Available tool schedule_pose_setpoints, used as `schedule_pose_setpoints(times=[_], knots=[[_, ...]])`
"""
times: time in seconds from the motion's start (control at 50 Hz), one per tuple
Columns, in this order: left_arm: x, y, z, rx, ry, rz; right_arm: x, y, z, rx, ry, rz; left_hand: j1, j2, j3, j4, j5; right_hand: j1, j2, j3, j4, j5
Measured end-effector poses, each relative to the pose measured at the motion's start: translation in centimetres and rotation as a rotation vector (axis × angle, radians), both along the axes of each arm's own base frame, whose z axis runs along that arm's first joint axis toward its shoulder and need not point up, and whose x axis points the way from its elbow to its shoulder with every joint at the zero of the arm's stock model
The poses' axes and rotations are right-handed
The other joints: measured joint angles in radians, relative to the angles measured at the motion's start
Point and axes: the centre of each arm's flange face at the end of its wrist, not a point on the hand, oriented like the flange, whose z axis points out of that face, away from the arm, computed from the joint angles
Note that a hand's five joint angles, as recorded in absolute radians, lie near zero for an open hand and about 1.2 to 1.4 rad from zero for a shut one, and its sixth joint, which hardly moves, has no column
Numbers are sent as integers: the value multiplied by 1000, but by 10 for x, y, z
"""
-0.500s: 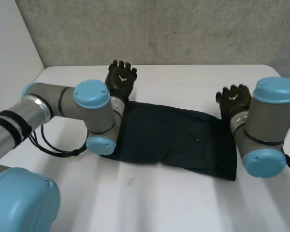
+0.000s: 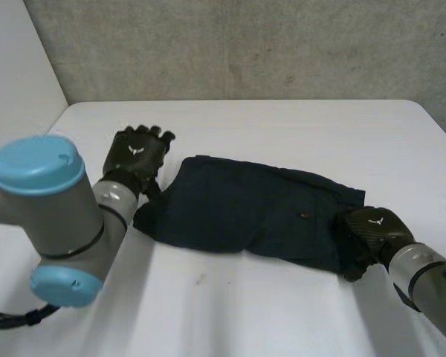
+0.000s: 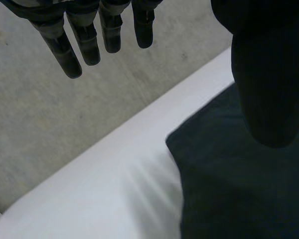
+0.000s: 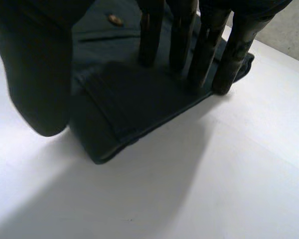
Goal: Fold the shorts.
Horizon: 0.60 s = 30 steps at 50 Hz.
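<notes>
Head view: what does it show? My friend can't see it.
Dark shorts lie flat on a white table. The robot's left hand is open beside their left end, and its right hand rests on their near right corner.

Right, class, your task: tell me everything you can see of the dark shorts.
The shorts are dark blue-green woven cloth, lying flat on the white table, softly creased. A small round button shows toward the right end. At the end by the right hand the edge looks layered, with a stitched band; that hand's straight fingers press on it. The left hand is beside the other end, fingers straight and clear of the cloth.
</notes>
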Motion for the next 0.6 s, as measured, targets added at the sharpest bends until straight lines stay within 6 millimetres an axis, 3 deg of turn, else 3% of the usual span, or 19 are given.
schedule_pose_setpoints(times=[0.04, 0.08, 0.12, 0.16, 0.22, 0.34, 0.36, 0.48, 0.54, 0.6], knots=[[2, 4, -5, 10, -4, -2, 0, -4, -9, -3, 0, -1, 0, 0, 0, 0, 0, 172, 196, 196, 196, 186], [3, 6, -8, 11, -6, -3, 1, -9, -17, -3, 3, -2, 0, 0, 0, 0, 0, 366, 546, 541, 540, 497], [4, 7, -9, 9, -6, -2, 1, -12, -21, -3, 6, -3, 0, 0, 0, 0, 0, 370, 579, 573, 557, 511], [4, 7, -10, 4, -4, -1, 0, -16, -24, -7, 14, -8, 0, 0, 0, 0, 0, 397, 703, 709, 743, 617], [4, 7, -9, -2, -3, 2, -3, -20, -22, -24, 27, -13, 0, 0, 0, 0, 0, 397, 726, 732, 753, 617], [9, 9, 1, -23, 8, 14, -15, -33, 10, -168, 98, -20, 0, 0, 0, 0, 0, 462, 743, 743, 755, 669], [11, 10, 6, -33, 13, 18, -22, -38, 23, -227, 156, -17, 0, 0, 0, 0, 0, 462, 743, 743, 755, 669], [17, 16, 19, -59, 28, 23, -27, -52, 51, -355, 352, 18, 0, 0, 0, 0, 0, 518, 747, 746, 755, 702], [20, 17, 24, -71, 35, 29, -13, -56, 69, -435, 437, 62, 0, 0, 0, 0, 0, 537, 750, 748, 755, 702], [23, 17, 28, -79, 39, 37, 18, -52, 82, -508, 458, 138, 0, 0, 0, 0, 0, 559, 750, 750, 756, 702]])
